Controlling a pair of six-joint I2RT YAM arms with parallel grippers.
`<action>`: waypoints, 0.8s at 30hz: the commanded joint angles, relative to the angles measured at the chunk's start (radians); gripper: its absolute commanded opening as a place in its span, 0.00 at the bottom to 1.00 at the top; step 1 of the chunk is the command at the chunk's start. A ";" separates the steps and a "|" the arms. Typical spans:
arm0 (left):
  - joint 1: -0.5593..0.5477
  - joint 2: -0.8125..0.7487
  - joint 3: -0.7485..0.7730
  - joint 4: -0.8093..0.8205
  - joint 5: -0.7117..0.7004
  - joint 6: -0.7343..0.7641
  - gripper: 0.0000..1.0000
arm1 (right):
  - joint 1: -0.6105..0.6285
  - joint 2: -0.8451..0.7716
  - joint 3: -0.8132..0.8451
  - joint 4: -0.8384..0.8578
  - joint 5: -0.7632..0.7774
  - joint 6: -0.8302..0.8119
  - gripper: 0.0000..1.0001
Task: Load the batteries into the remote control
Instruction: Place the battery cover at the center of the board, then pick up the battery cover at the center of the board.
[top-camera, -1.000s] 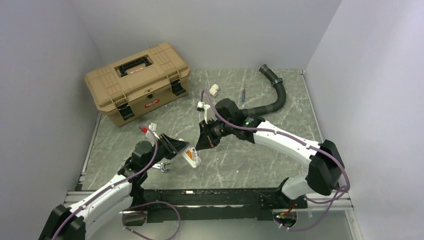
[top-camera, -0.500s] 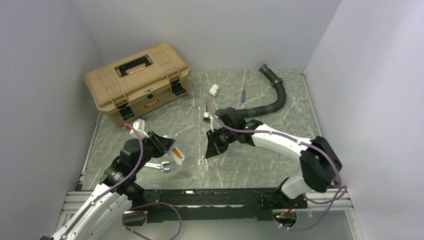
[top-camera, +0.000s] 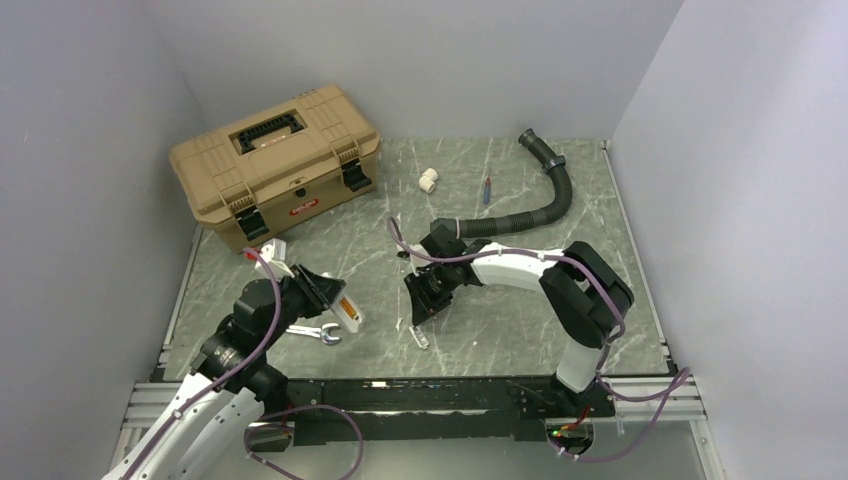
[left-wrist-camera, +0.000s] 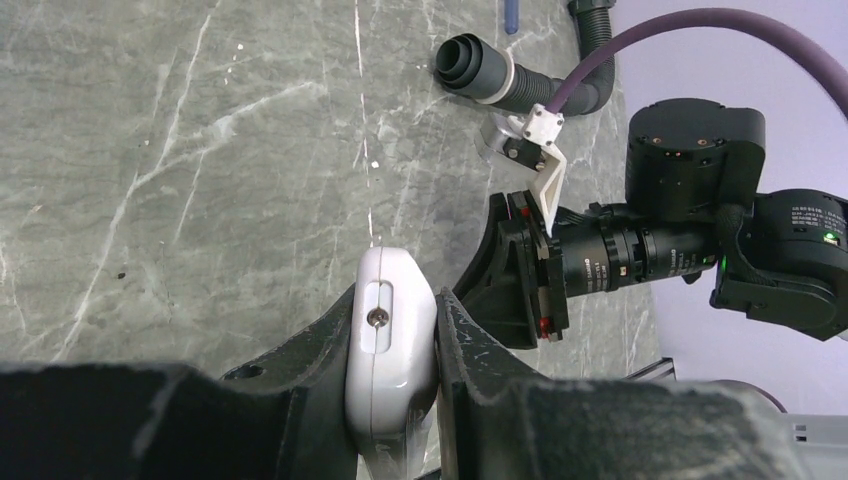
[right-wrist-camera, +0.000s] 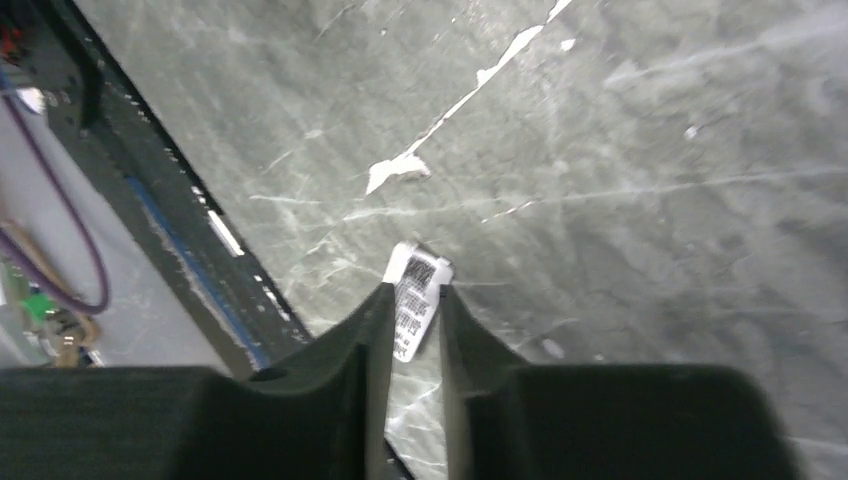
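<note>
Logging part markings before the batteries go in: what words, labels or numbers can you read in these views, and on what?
No text can be read.
Red badge on the front of the tan toolbox: too small to read.
Barcode-like sticker on the small white piece in the right wrist view: blurred.
Remote control in the left wrist view: no text showing, only a screw.
</note>
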 joint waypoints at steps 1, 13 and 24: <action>0.005 -0.021 0.034 0.008 -0.014 0.009 0.00 | -0.001 0.007 0.051 -0.004 0.075 -0.033 0.37; 0.005 0.002 0.055 0.015 -0.001 0.020 0.00 | 0.073 -0.206 -0.074 0.018 0.406 0.158 0.69; 0.009 0.012 0.046 0.052 0.030 -0.021 0.00 | 0.355 -0.222 -0.106 0.016 0.808 0.336 0.66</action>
